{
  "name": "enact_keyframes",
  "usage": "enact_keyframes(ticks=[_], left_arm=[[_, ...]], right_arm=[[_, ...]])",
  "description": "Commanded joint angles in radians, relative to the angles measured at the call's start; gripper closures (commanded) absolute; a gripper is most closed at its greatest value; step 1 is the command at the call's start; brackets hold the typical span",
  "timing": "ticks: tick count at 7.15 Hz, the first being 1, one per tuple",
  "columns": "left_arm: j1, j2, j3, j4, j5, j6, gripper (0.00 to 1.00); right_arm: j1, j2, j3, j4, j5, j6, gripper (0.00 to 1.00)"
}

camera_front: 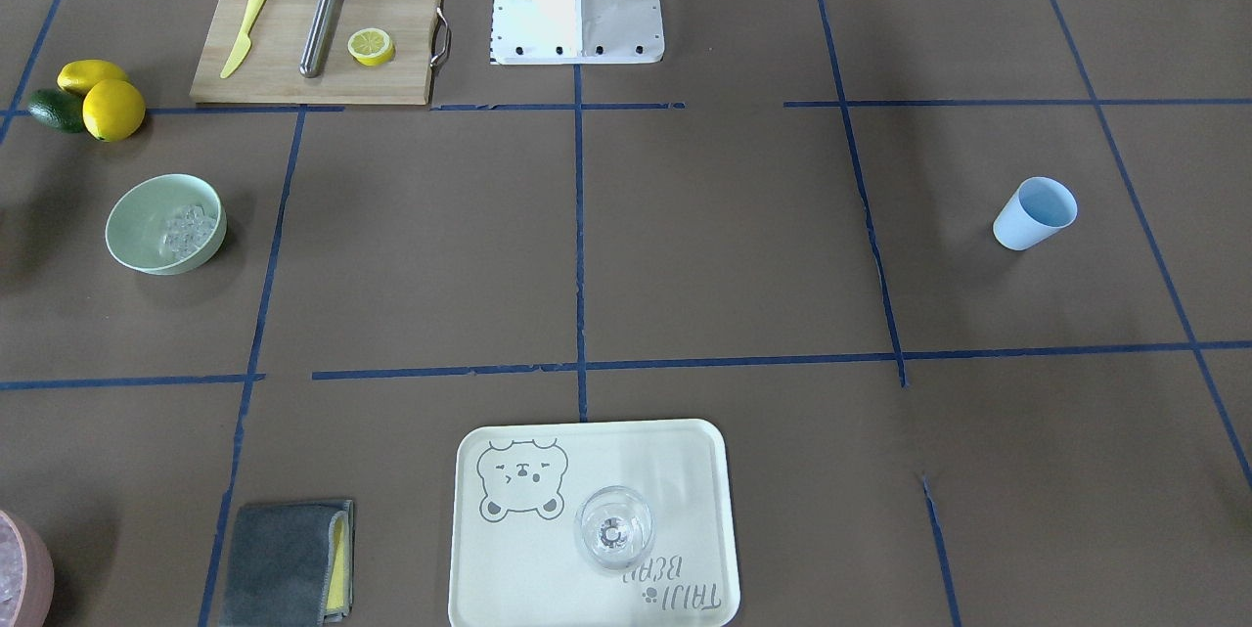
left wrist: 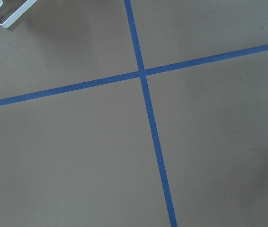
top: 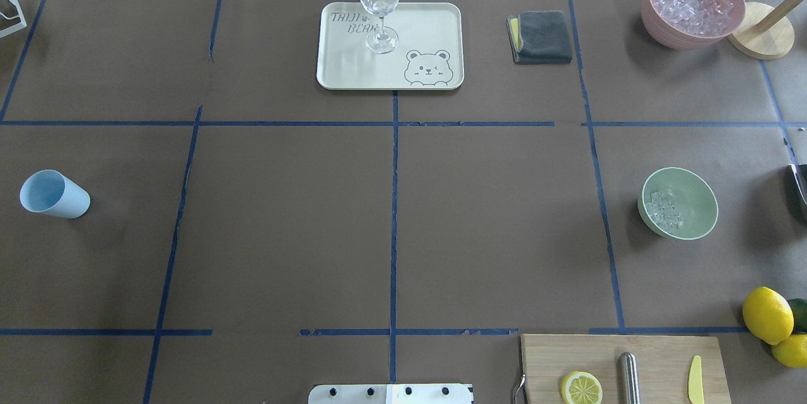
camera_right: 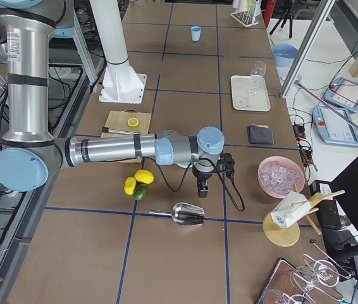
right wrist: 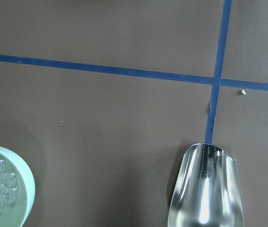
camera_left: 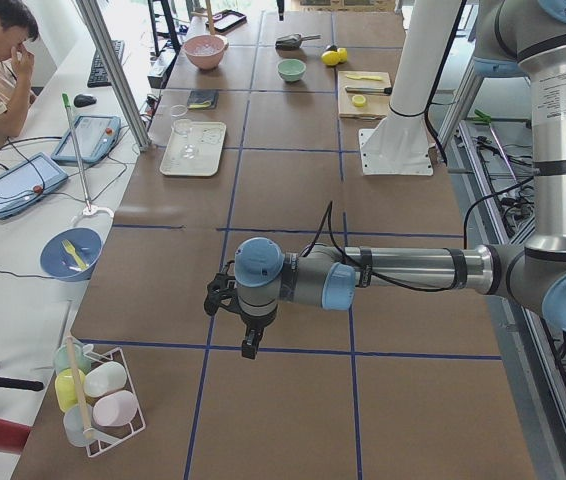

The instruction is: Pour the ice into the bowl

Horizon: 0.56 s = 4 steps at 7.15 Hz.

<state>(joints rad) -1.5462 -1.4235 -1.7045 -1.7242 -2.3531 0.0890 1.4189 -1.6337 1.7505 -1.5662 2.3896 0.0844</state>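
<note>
The pale mint-green bowl (top: 693, 193) stands at the right of the overhead view, with a small heap of clear ice cubes (top: 665, 210) inside it. Bowl (camera_front: 147, 206) and ice (camera_front: 186, 228) also show in the front view, and at the lower left of the right wrist view (right wrist: 27, 189). My right gripper (camera_right: 202, 190) shows in the exterior right view, hanging over the table beside a metal scoop (right wrist: 207, 189). My left gripper (camera_left: 250, 346) shows only in the exterior left view, over bare table. I cannot tell whether either is open or shut.
A blue cup (top: 53, 194) stands at the far left. A pink container of ice (top: 693, 4) is at the back right, beside a grey cloth (top: 541, 36). A wine glass (top: 379, 4) stands on a cream tray (top: 429, 26). A cutting board (top: 656, 353) and lemons (top: 766, 314) lie near the front right.
</note>
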Motion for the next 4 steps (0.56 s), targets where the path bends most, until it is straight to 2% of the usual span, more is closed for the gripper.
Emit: enact_keyframes(ticks=[1,4], left_arm=[[0.000,0.000,0.002,0.000,0.000,0.000,0.00],[0.000,-0.002,0.002,-0.005,-0.002,-0.002,0.00]], right_arm=[[-0.003,0.000,0.000,0.000,0.000,0.000,0.00],[-0.008,0.000,0.004,0.003,0.000,-0.002,0.00]])
